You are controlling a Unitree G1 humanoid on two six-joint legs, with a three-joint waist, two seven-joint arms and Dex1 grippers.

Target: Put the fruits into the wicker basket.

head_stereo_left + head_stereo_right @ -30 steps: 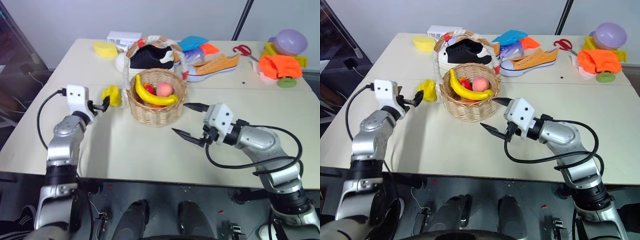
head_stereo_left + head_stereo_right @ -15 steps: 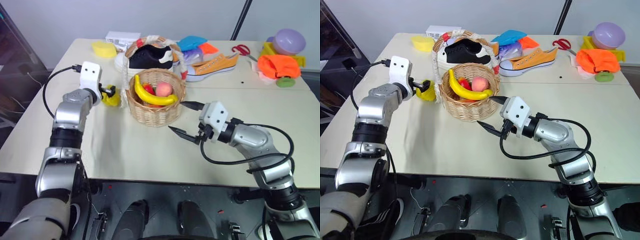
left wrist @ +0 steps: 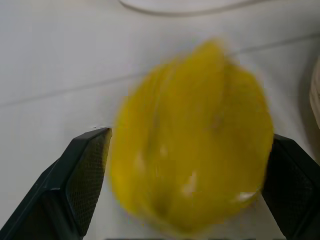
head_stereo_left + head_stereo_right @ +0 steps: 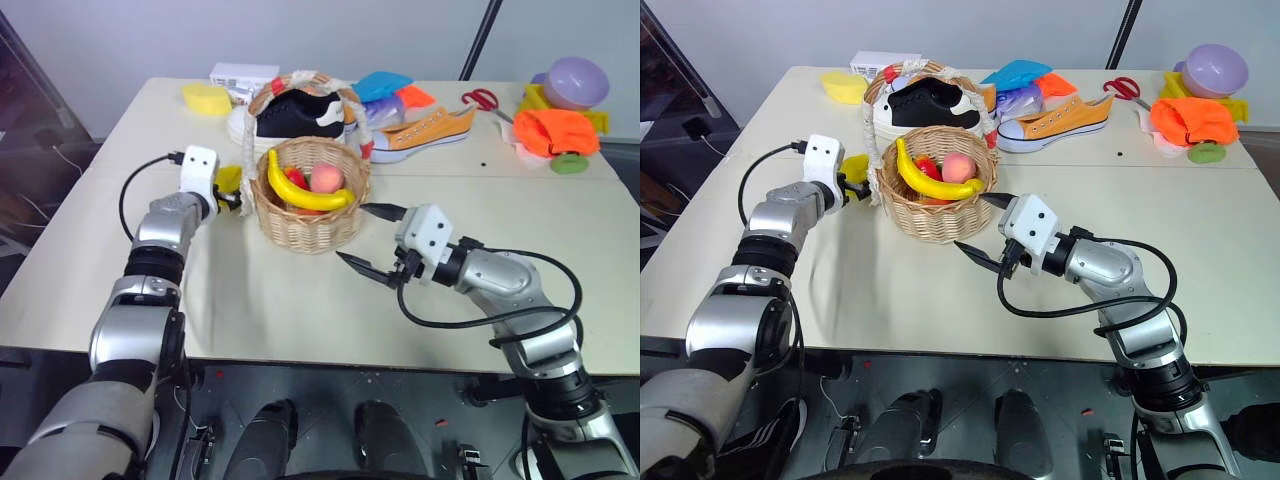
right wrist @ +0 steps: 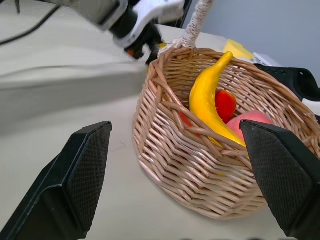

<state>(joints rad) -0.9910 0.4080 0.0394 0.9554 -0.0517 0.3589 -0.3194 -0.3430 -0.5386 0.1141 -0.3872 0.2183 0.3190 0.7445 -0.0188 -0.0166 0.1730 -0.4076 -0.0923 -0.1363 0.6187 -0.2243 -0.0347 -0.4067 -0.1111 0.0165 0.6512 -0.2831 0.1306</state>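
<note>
My left gripper (image 3: 187, 165) stands spread around the starfruit (image 3: 192, 140), one finger (image 3: 82, 175) on each side of it, apart from the yellow skin as far as I can see; the fruit lies on the table (image 4: 300, 310) just beside the basket's (image 4: 310, 215) left wall. Inside the basket rest the banana (image 4: 300, 190), the peach (image 4: 327, 179) and a red piece (image 4: 297, 177). My right gripper (image 4: 375, 240) hangs with jaws wide and nothing between them, just off the basket's right side, over the table's middle. Along the far edge lie a sponge (image 4: 207, 98), a black shoe (image 4: 295, 112) under the basket's arched handle (image 4: 300, 85), an orange shoe (image 4: 425, 132), scissors (image 4: 487, 101) and, at the far right corner, a purple bowl (image 4: 583, 82).
</note>
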